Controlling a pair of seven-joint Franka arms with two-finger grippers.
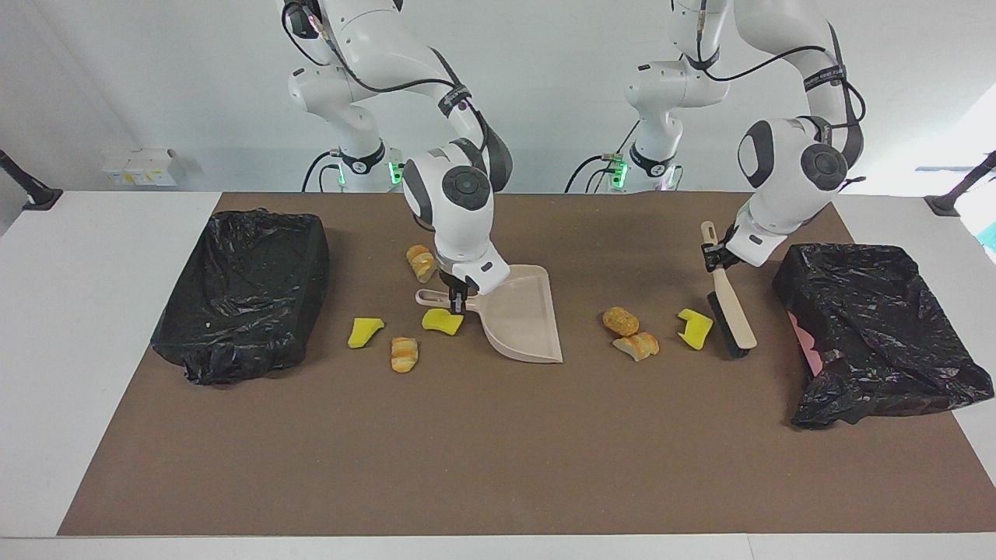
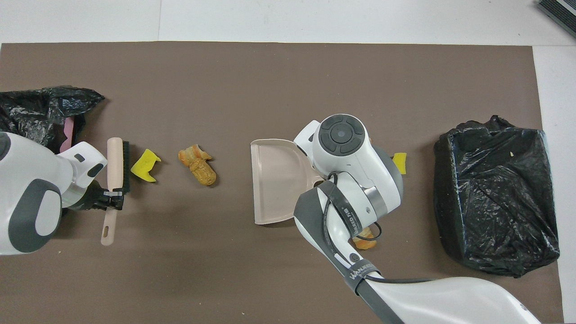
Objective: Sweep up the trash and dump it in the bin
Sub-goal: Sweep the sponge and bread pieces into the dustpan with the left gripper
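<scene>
The left gripper (image 1: 714, 257), fingers pinched on the smooth beige handle of a hand brush (image 1: 730, 307), holds the brush slanted with its black bristle strip just above the brown mat (image 1: 498, 451), between a black-bagged bin (image 1: 879, 327) at the left arm's end of the table and the nearest trash. That trash is a bright yellow sponge chunk (image 1: 695, 327), angular and porous, lying just beside the bristles but apart from them; next to it lie a striped orange-tan bread-like lump (image 1: 638, 344) and a rounder, rough-crusted brown lump (image 1: 620, 320), these two touching. The right gripper (image 1: 457, 299), fingers clamped on the looped handle of a beige plastic dustpan (image 1: 525, 319), holds the pan with its flat lip on the mat, mouth turned toward the brush. Around that handle lie a second yellow chunk (image 1: 442, 320), a third (image 1: 364, 330), a striped lump (image 1: 404, 354), and another striped lump (image 1: 422, 263) nearer the robots. A second bin lined with crinkled, glossy black film (image 1: 245, 288) sits at the right arm's end.
</scene>
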